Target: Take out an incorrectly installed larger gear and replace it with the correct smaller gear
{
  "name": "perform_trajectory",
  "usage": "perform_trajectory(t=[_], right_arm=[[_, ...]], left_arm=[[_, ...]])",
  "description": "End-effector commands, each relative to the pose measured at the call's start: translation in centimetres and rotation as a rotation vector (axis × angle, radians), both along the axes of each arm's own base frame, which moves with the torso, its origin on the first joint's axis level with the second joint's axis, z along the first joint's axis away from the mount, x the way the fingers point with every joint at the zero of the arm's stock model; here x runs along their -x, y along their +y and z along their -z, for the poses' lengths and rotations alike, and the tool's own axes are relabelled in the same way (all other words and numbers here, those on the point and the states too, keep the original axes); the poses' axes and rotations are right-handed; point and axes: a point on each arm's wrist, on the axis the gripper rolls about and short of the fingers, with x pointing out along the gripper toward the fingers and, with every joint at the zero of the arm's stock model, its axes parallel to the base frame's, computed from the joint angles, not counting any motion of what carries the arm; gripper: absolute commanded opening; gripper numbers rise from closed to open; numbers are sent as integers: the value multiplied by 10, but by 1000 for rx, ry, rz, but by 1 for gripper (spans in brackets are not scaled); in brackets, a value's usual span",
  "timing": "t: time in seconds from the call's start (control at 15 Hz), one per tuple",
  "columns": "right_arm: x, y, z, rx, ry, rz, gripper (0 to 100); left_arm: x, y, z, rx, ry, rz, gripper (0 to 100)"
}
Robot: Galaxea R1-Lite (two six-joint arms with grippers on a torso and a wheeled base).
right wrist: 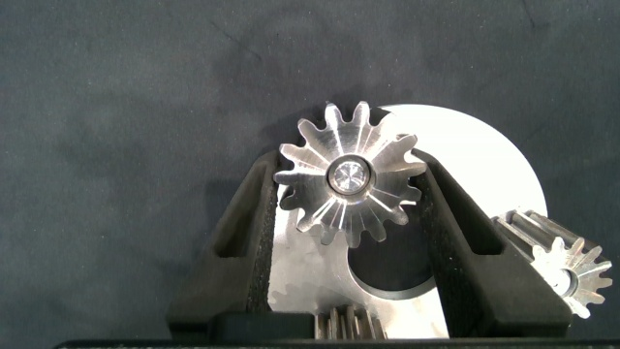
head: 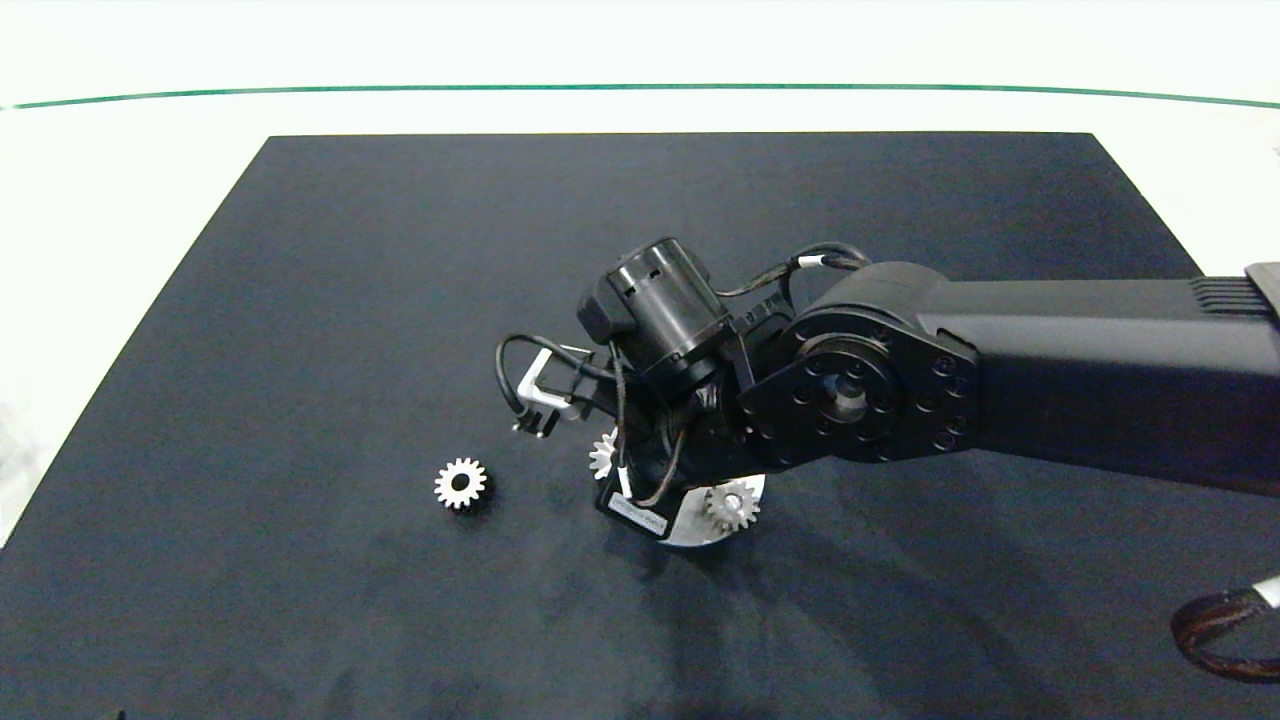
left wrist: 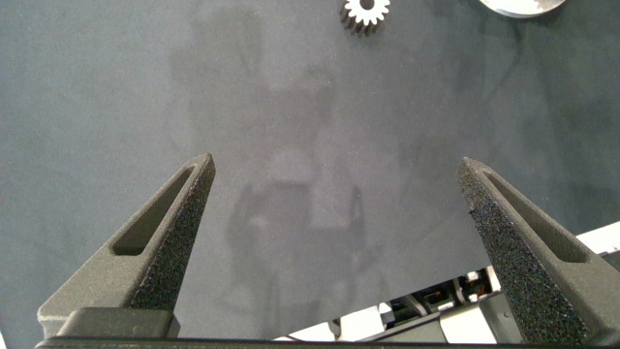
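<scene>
The right arm is reaching in over the dark mat (head: 300, 350) that is covering the white counter (head: 100, 200), and its wrist is hanging above a round silver plate (right wrist: 484, 155). The right pincer (right wrist: 349, 165) is pointing down at a slant, with its two grey fingers (right wrist: 242, 242) standing on opposite sides of the larger gear (right wrist: 349, 179). The pads are pressing against the tooth tips on both sides, so the pincer is clamping that gear.

The larger gear is sitting flat near the plate's edge with its axis upright. A bright pin is showing in its centre, and its pointed teeth are fanning outward like a star. In the head view only a few of its teeth (head: 603, 453) are peeking out from under the wrist.

Two more small gears are standing on the same plate. One (right wrist: 572, 271) is lying off to the side of the pincer, and the other (right wrist: 339, 325) is showing only as a sliver between the finger bases. A round hole (right wrist: 387, 276) is opening in the plate just beside the gripped gear.

The smaller gear (head: 461, 485) is lying flat on the mat, well apart from the plate, with its centre hole facing up.

The left pincer (left wrist: 336, 163) is hovering above bare mat with its fingers spread wide and nothing between them. The smaller gear (left wrist: 366, 12) is showing at the far edge of its view.
</scene>
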Motion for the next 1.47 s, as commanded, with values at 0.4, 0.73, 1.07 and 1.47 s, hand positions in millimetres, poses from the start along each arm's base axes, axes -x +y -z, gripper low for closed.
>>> perform_trajectory(t=[0.4, 0.73, 1.07, 1.47], right_arm=[[7, -6, -19, -37, -23, -10, 31], [22, -22, -43, -47, -19, -17, 31], [40, -60, -67, -88, -18, 51, 31], [55, -131, -65, -75, 31, 206, 31]], left_arm=[[0, 0, 2, 3, 10, 0, 100], [0, 0, 2, 5, 12, -2, 100], [-2, 0, 6, 16, 35, -39, 100], [-5, 0, 6, 12, 46, -40, 100]])
